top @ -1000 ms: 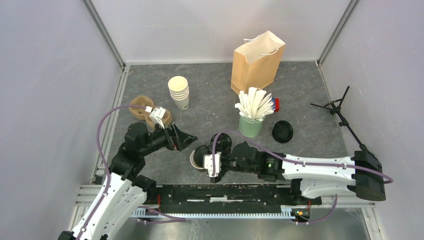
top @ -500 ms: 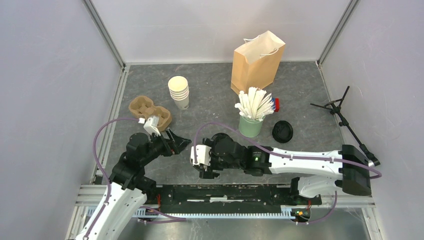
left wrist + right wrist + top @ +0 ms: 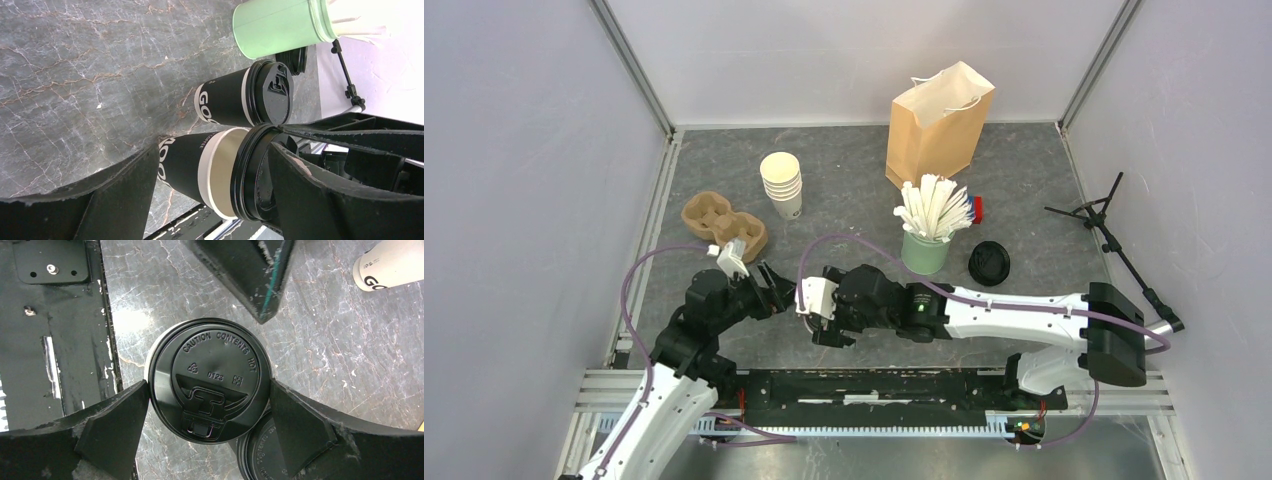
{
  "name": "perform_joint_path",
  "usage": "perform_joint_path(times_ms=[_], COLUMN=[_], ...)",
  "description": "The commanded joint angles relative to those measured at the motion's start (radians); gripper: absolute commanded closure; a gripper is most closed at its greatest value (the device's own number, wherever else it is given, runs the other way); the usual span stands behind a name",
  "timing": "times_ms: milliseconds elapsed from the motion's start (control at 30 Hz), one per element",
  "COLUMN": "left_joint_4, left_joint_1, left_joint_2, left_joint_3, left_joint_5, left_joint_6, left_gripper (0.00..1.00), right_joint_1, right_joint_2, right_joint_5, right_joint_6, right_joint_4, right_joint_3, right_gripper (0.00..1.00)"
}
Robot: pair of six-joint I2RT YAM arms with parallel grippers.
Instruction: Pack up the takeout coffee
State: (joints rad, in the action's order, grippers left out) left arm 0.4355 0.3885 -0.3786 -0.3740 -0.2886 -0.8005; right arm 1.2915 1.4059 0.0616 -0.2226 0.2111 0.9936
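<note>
Left fingers stand open around the open cup at the near middle of the surface (right fingers hold its lid off it), so you look poised to grasp: next close squarely on the cup.

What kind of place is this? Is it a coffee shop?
Probably not a real shop: it looks like a robot test booth set up like one, with coffee cups, a brown paper bag and plain walls.

From above, the right hand hides the open cup, its lid held off it, and the lidded cup. The right wrist view's bottom edge crops the second.
</note>
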Motion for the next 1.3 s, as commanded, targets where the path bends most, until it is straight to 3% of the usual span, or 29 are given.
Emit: perform_joint_path(times_ms=[0, 1267], left_joint_4=[-0.063, -0.064], left_joint_1=[0.0, 0.002], left_joint_2=[0.006, -0.03], left_joint_3=[0.018, 0.038], left_joint_5=[-0.032, -0.086], left_joint_6=[-0.055, -0.098], left_gripper=[0.16, 0.29], right_joint_1=[-0.016, -0.021], right_joint_2=[0.02, -0.015], right_joint_5=[-0.002, -0.059], right_joint_6=[0.026, 0.084], right_joint_4=[-0.001, -0.007], right_joint_3=[0.049, 0.04], right_gripper=[0.05, 0.02])
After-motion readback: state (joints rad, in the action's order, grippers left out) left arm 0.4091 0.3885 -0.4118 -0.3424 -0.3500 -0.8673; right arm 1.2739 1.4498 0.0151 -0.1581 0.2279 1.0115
